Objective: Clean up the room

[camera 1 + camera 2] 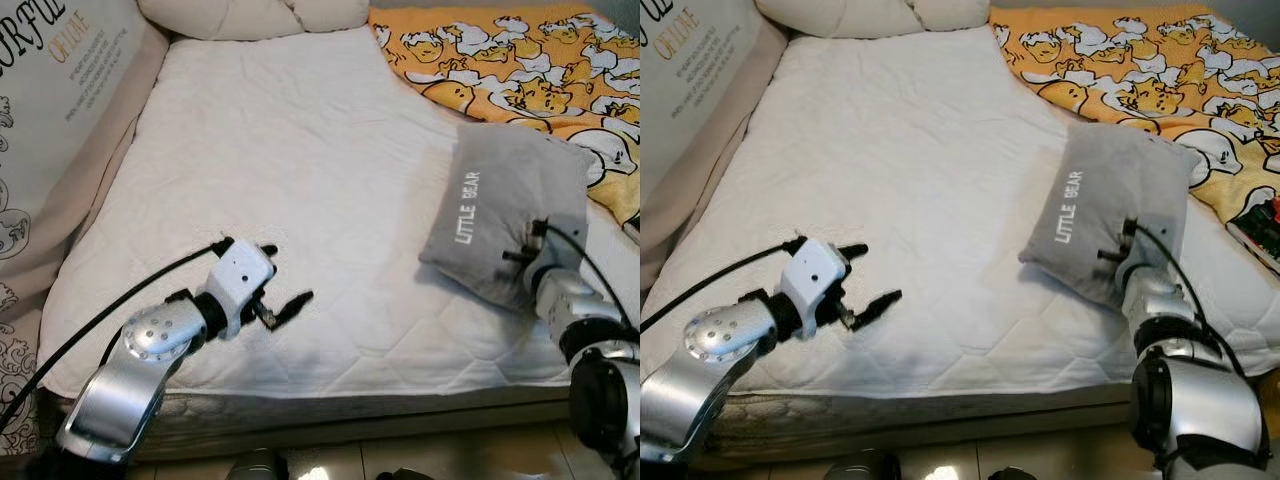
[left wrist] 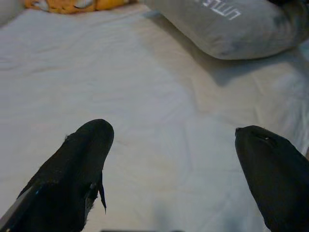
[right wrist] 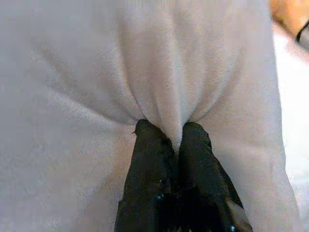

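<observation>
White quilted mattress (image 1: 300,200) fills most of the scene, with a duck-print blanket (image 1: 530,70) bunched at its far right and cream pillows (image 1: 250,15) along the head. On the right side of the mattress, near the front edge, lies the grey pillow (image 1: 500,205) lettered LITTLE BEAR, its long axis running from the near edge up toward the blanket. The right gripper (image 3: 169,140) is on the pillow's broad face, its fingers pressed together on a fold of the grey fabric, which puckers around them. The left gripper (image 1: 275,275) hovers high over bare mattress well to the pillow's left, fingers spread and holding nothing. So the right arm owns the pillow; carrying it toward the head of the bed looks like the next move, and a pinch on its face may let it sag or slip.
</observation>
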